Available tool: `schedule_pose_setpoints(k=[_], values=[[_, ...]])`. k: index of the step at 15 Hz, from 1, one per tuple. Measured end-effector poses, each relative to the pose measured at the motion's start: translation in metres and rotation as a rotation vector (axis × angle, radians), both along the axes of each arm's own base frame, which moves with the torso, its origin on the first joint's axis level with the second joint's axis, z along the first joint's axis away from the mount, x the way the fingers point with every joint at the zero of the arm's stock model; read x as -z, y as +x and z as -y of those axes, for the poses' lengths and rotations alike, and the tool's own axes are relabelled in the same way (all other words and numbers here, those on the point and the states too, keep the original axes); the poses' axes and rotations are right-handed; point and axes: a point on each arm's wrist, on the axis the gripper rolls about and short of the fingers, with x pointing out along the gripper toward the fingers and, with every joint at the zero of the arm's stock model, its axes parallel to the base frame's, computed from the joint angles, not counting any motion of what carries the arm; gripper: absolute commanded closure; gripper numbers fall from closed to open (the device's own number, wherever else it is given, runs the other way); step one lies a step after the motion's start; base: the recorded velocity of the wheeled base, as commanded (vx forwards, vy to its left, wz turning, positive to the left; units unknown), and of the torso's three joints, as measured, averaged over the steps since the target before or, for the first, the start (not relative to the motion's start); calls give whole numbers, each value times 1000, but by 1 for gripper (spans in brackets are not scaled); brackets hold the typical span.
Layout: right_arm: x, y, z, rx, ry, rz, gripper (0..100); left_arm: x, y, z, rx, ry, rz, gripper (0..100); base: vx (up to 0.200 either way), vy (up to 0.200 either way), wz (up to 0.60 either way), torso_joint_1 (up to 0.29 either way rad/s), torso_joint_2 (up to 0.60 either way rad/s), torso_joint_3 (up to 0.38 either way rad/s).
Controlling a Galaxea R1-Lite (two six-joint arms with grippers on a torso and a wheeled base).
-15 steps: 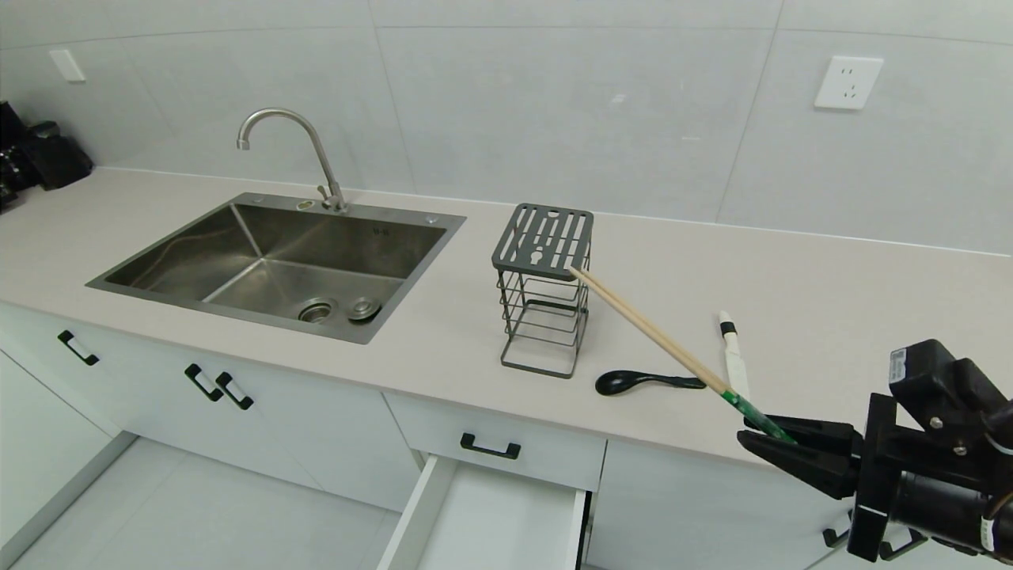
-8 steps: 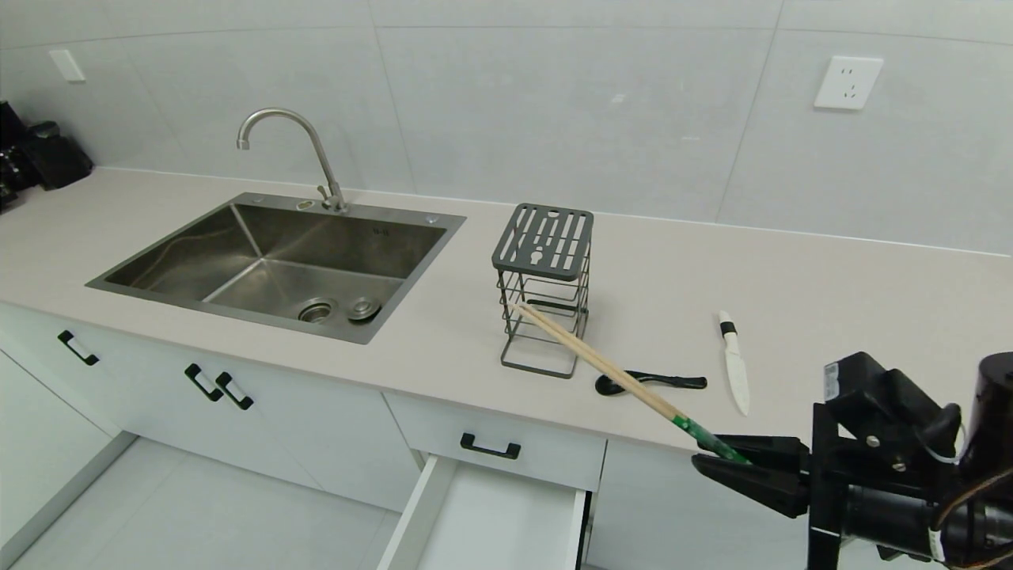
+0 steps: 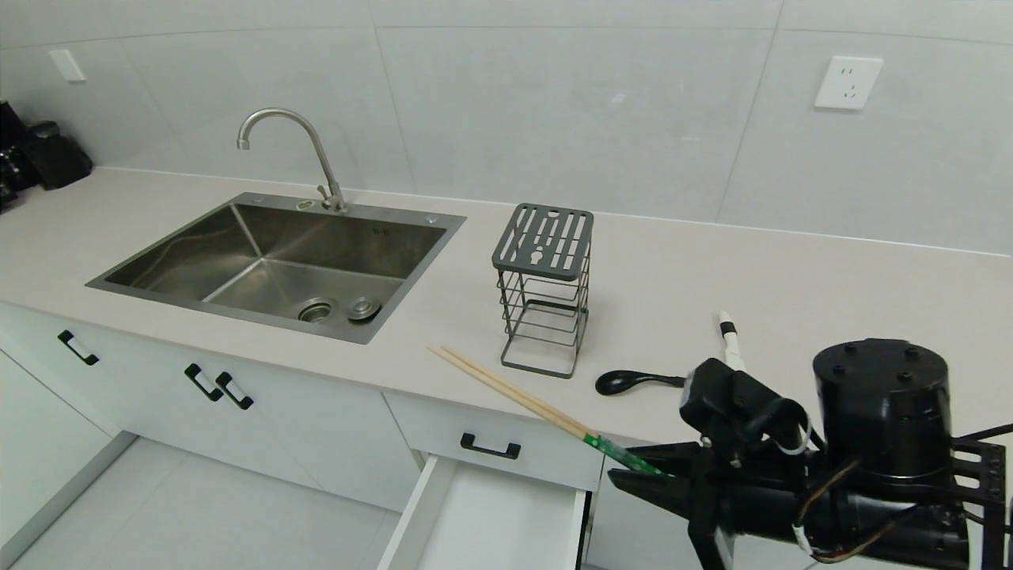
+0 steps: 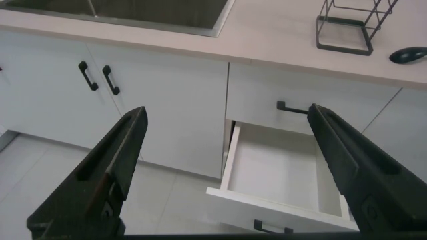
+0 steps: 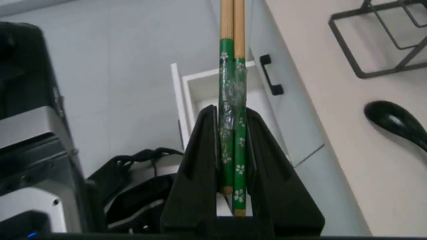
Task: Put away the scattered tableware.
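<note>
Right gripper (image 3: 625, 475) clamps chopsticks (image 3: 514, 393) at counter (image 3: 443, 348) edge, above open drawer (image 3: 407, 518) (looks empty, partly hidden). Left gripper (image 4: 225, 112) spread, holding nothing. Spoon (image 3: 617, 382) and knife (image 3: 728, 332) lie on counter, not stowed.

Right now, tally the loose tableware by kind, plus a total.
Chopsticks: 2, both clamped in the right tool
Spoon, black: 1, on the counter
Knife, white: 1, on the counter
Total: 4
</note>
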Motion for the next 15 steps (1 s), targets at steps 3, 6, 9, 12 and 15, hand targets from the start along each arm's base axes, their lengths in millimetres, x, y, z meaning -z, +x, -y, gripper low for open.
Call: schedule_pose_setpoints(k=[3,6,9,12,15], values=[[3,3,-22,-33,-33,-24,100,0,0,0,0,1,0,0,0,0,0,0,0,0],[13,-7,-21,-74,-127,-119,100,0,0,0,0,0,0,0,0,0,0,0,0,0],[12,-9,-19,-97,-150,-90,100,0,0,0,0,0,0,0,0,0,0,0,0,0],[13,-10,-18,-98,-153,-89,100,0,0,0,0,0,0,0,0,0,0,0,0,0],[12,-9,-19,-94,-147,-84,100,0,0,0,0,0,0,0,0,0,0,0,0,0]])
